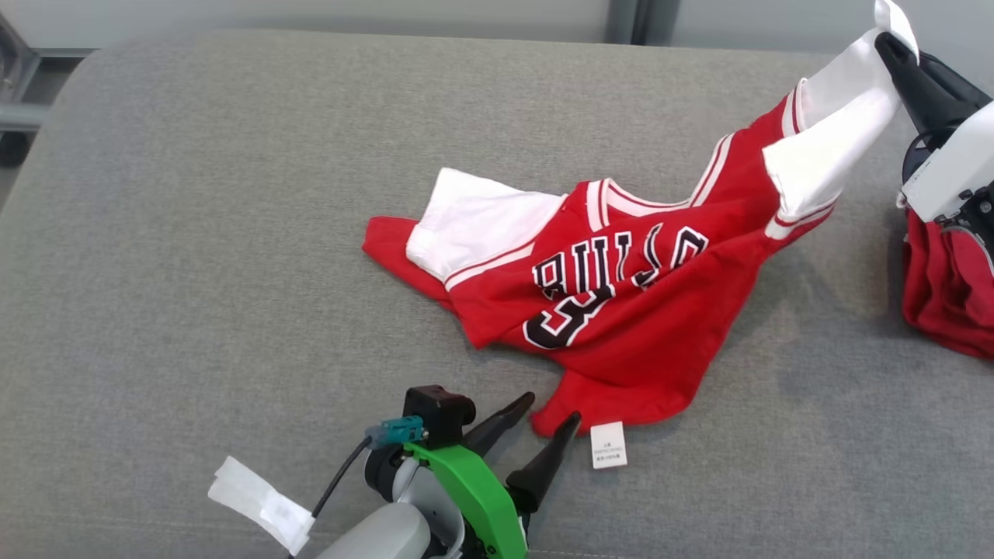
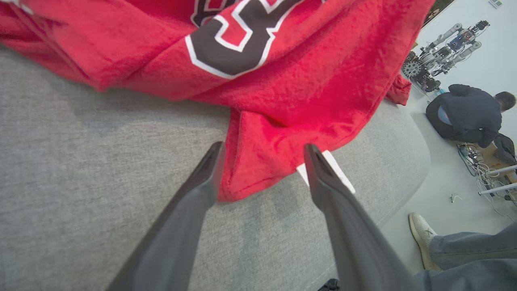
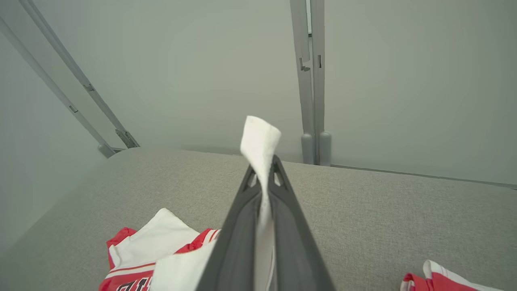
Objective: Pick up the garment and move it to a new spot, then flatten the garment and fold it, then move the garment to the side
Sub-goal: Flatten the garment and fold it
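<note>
The garment point(image 1: 644, 326), a red jersey with white sleeves and black lettering, lies crumpled on the grey cushion point(image 1: 194, 233). One white sleeve point(image 1: 831, 124) is pulled up and to the right, and my right gripper point(image 1: 893, 43) is shut on its end. In the right wrist view the sleeve's tip point(image 3: 258, 137) pokes out above the closed right gripper point(image 3: 266, 165). My left gripper point(image 1: 553, 410) is open at the garment's near hem corner. The left wrist view shows that red corner point(image 2: 258, 161) between the spread fingers point(image 2: 210, 161), with a white label point(image 2: 333, 163) beside it.
A second red cloth point(image 1: 943, 287) lies at the cushion's right edge under my right arm. A white tape tag point(image 1: 260, 501) hangs from my left arm's cable. Past the cushion's edge, a person's foot point(image 2: 422, 238) stands on the floor and another person point(image 2: 464, 117) crouches farther off.
</note>
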